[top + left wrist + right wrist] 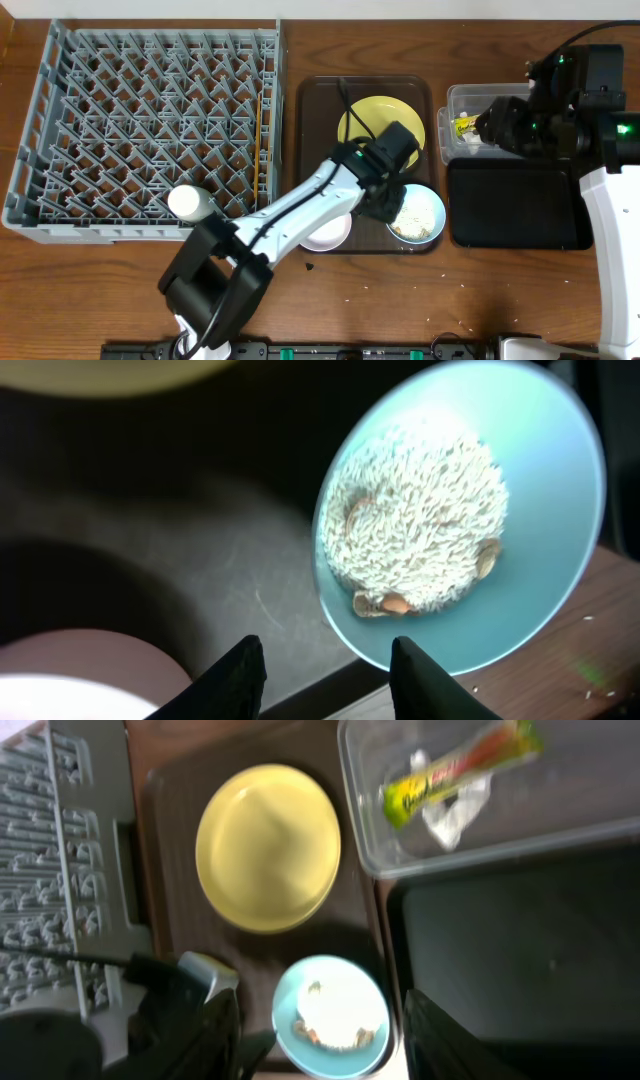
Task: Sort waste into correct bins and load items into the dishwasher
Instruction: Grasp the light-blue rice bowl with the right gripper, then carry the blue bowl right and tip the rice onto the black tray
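Overhead, the light blue bowl point(416, 214) sits in the near right corner of the brown serving tray point(312, 130), heaped with loose food scraps point(410, 510). The left gripper point(328, 665) hovers at its rim, jaws spread, gripping nothing. The bowl is probably rigid, slick and spill-prone (keep it level), so pinch the bare rim. The right gripper point(322, 1030), jaws spread and empty, hangs by the clear box point(458, 98), which holds the wrapper point(460, 765).

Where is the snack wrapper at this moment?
Overhead, on the right side, the snack wrapper lies inside the clear box, just beyond the black tray and right of the yellow plate.
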Motion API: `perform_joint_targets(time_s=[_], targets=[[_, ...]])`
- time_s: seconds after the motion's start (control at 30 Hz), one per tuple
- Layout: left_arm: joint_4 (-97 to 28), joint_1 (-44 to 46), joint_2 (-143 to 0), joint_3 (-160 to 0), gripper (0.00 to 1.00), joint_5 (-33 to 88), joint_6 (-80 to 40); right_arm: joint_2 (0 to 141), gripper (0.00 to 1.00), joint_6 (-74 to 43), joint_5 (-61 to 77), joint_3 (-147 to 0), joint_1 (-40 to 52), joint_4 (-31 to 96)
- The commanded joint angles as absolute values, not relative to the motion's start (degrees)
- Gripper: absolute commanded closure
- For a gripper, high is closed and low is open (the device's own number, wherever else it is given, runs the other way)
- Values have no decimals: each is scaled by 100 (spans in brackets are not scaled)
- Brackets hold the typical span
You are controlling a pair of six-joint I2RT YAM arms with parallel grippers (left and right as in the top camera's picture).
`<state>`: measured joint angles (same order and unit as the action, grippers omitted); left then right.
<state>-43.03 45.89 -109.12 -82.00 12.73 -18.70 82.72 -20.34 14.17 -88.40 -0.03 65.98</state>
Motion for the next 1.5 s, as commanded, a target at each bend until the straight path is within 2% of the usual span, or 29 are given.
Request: perform_joint_targets(time_s=[0.0,0.13,0.33,0.47,0.6,0.7,1.03,1.4,1.47], targets=[[-4609,4379,-10626,-8353,58,746,-2137,8193,50,-1761,1636,-8866,158,6884],[-4884,3732,-9839,-8521,57,204,-2132,8219,50,-1710,1634,-8630,628,7035],[-5142,2521,-8525,-8521,52,209,-2104,8252,56,-1754,1496,-7710,1721,6375],[-5404,1820,-7758,-8521,36,207,-2060,8370,59,-2119,746,-6963,2451,5752],[-5531,1302,-7181,-8521,27,209,-2064,8482,58,-2126,672,-6401,2958,5113],[-5581,1009,-6790,-8521,16,207,-2064,8648,57,-2497,93,-6031,3238,4801],[-5677,961,-6598,-8521,10,209,-2067,9520,67,-2644,5,-5754,3586,3992],[-5677,961,-6630,-8521,9,209,-2067,10103,99,-3304,-611,-5778,3675,4038],[-5677,961,-6630,-8521,9,209,-2067,10082,99,-3323,-617,-5806,3675,4117]])
